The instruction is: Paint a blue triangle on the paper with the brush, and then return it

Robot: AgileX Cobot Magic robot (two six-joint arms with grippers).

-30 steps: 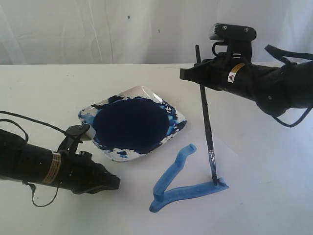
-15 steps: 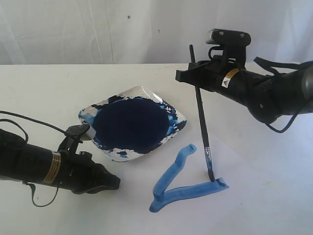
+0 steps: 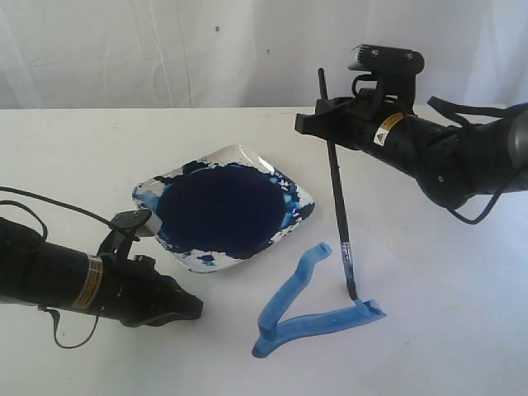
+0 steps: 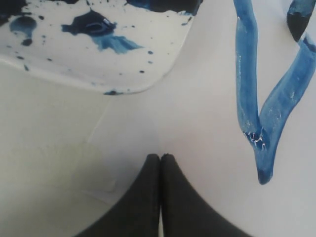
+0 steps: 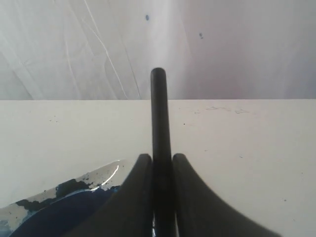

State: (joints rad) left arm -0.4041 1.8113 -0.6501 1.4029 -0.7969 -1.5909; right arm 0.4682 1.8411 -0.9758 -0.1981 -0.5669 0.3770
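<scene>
My right gripper is shut on the upper handle of the brush, which stands nearly upright. Its blue-stained bristles meet the right end of the lower stroke of the blue V. Two light-blue sides show, forming a V on the paper. In the right wrist view the black handle rises between the shut fingers. My left gripper rests shut and empty near the dish, left of the V. Its wrist view shows the shut tips, the V strokes and the brush tip.
A square white dish holding a pool of dark navy paint sits left of the strokes, between both arms. Its spattered rim lies just ahead of the left gripper. A white backdrop hangs behind the table.
The right gripper has shifted left and slightly back, carrying the brush. The bristles have slid a little leftward from the far right end of the lower stroke. The left arm has not moved.
</scene>
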